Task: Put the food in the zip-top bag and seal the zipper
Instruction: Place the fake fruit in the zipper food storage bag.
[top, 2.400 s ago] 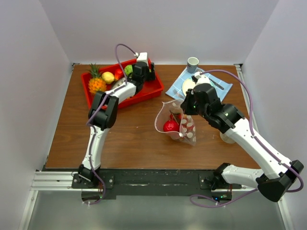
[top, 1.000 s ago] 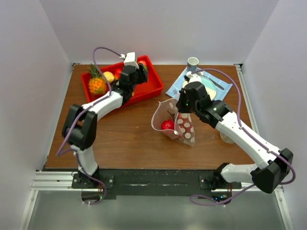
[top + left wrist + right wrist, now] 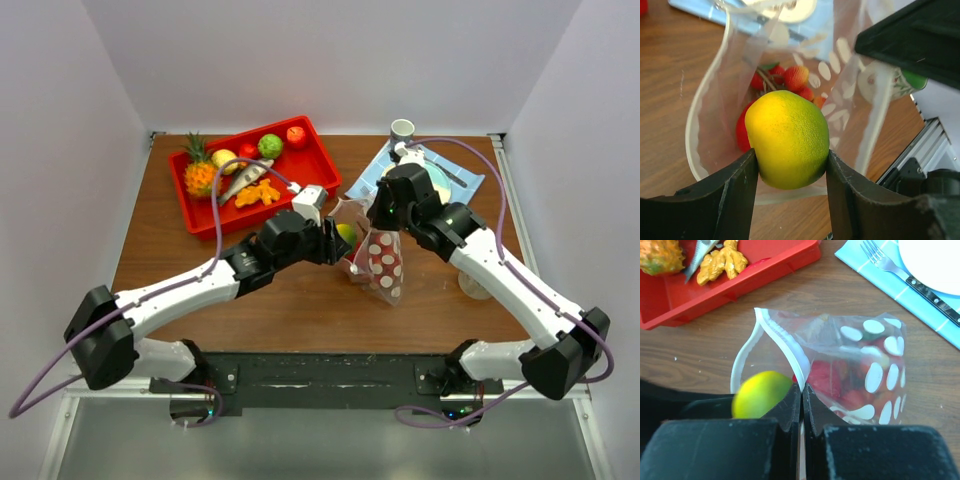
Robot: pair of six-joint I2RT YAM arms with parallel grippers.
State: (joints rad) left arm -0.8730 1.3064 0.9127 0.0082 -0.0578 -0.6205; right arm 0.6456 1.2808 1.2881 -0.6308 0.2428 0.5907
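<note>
My left gripper (image 3: 790, 170) is shut on a yellow-green round fruit (image 3: 786, 138) and holds it at the open mouth of the zip-top bag (image 3: 710, 115). The fruit also shows in the top view (image 3: 346, 233) and in the right wrist view (image 3: 760, 392). My right gripper (image 3: 801, 390) is shut on the bag's zipper edge (image 3: 785, 342) and holds the dotted bag (image 3: 383, 262) up and open. Red strawberries (image 3: 795, 77) and a red round fruit (image 3: 742, 132) lie inside the bag.
A red tray (image 3: 320, 165) at the back left holds a pineapple (image 3: 200, 172), a yellow fruit, a green fruit, a red fruit, a fish and orange pieces. A blue napkin (image 3: 372, 178) with plate, fork and a cup (image 3: 402, 130) sits behind the bag.
My left arm has left the red tray and swung right and nearer, bringing the yellow-green fruit to the bag's mouth. My right gripper still holds the bag open, a little shifted.
</note>
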